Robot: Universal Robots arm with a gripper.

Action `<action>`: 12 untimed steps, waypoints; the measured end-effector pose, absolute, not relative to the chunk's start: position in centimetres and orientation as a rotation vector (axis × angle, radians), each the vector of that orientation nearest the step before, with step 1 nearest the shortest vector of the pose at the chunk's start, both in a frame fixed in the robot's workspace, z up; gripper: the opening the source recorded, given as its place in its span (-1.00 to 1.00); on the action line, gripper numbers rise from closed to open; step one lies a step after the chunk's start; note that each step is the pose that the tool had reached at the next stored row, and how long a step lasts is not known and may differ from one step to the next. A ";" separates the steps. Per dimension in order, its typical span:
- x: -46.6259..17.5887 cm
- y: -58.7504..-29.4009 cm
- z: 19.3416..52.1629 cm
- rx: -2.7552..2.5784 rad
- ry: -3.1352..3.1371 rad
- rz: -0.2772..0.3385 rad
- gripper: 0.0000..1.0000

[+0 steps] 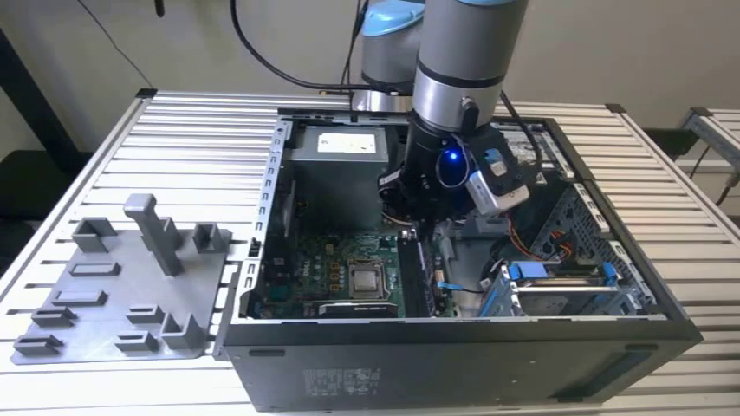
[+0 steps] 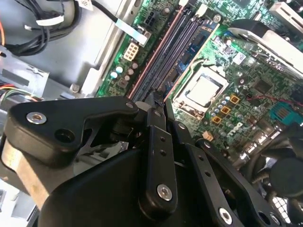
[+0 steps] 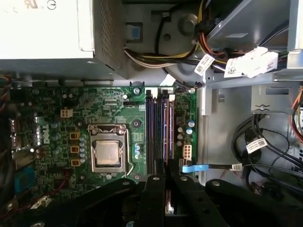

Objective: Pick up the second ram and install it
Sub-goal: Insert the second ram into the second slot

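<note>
Exterior view: the arm's gripper (image 1: 418,227) reaches down inside an open computer case (image 1: 463,347), beside a grey holder tray (image 1: 116,295). First wrist view: jaws pinch the second ram (image 3: 165,142), held edge-on just above the motherboard's (image 3: 57,123) memory slots. Second wrist view: the fingers (image 2: 156,142) sit over those slots beside the processor (image 2: 201,90).

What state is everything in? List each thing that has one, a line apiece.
Gripper: shut on the second ram.
Second ram: on edge, lined up with the slots of the motherboard, one end in the gripper.
Computer case: lying on its side, side panel off.
Processor: seated in its socket, bare, no cooler on it.
Wrist light: lit blue.
</note>
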State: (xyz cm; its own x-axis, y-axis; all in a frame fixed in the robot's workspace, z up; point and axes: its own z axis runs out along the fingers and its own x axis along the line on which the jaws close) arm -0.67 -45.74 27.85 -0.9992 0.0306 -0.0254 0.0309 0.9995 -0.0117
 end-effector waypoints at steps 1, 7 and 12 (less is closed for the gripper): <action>-0.8 -45.7 27.7 0.048 3.116 -0.019 -0.72; -1.1 -45.7 26.6 0.053 3.111 -0.019 -0.72; -1.2 -45.7 25.7 0.060 3.107 -0.019 -0.72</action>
